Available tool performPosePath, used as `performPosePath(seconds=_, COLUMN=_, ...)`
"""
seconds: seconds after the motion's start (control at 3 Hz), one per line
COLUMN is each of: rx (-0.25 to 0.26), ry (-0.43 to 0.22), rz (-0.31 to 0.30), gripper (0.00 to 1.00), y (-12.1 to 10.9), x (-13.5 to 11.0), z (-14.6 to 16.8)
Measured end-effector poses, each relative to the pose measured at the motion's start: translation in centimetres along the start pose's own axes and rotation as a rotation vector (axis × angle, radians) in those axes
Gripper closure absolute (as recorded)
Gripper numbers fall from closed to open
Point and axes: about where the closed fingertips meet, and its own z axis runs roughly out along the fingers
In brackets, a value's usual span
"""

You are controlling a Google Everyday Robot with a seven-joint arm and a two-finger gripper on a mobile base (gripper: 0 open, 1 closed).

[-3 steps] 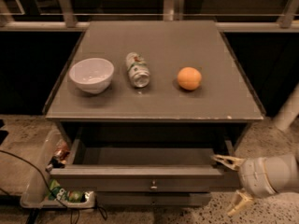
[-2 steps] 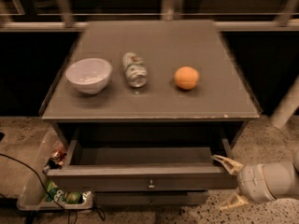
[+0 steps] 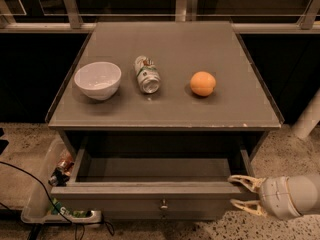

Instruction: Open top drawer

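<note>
The top drawer (image 3: 150,190) of the grey cabinet stands pulled out, and its plain grey box shows empty inside. A small brass knob (image 3: 163,204) sits at the centre of a grey front just below its top edge. My gripper (image 3: 240,193) is at the right end of the drawer front, low on the right of the camera view. Its two pale fingers (image 3: 246,182) are spread apart, one over the front's top edge and one lower, in front of it. They hold nothing that I can see.
On the cabinet top (image 3: 165,109) stand a white bowl (image 3: 98,80), a can lying on its side (image 3: 147,75) and an orange (image 3: 203,83). A plastic bin (image 3: 47,184) with small items and a power strip (image 3: 80,215) lie on the floor at the left. A white post (image 3: 307,119) stands at the right.
The view has shifted slightly. The gripper stays at the right end of the drawer front, its fingers much closer together. The drawer stands open a little further than before.
</note>
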Motion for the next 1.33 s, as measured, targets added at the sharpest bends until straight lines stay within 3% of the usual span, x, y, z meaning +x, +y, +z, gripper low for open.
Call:
performPosePath(seconds=0.33, rx=0.0, ry=0.0, rz=0.0, gripper=0.96, y=-0.4, x=-0.5, z=-0.6)
performPosePath(seconds=1.0, rx=0.004, ry=0.002, rz=0.002, gripper=1.0, y=0.6, x=-0.7, z=-1.3)
performPosePath(seconds=1.33, rx=0.004, ry=0.002, rz=0.002, gripper=0.93, y=0.4, x=-0.7, z=-1.3)
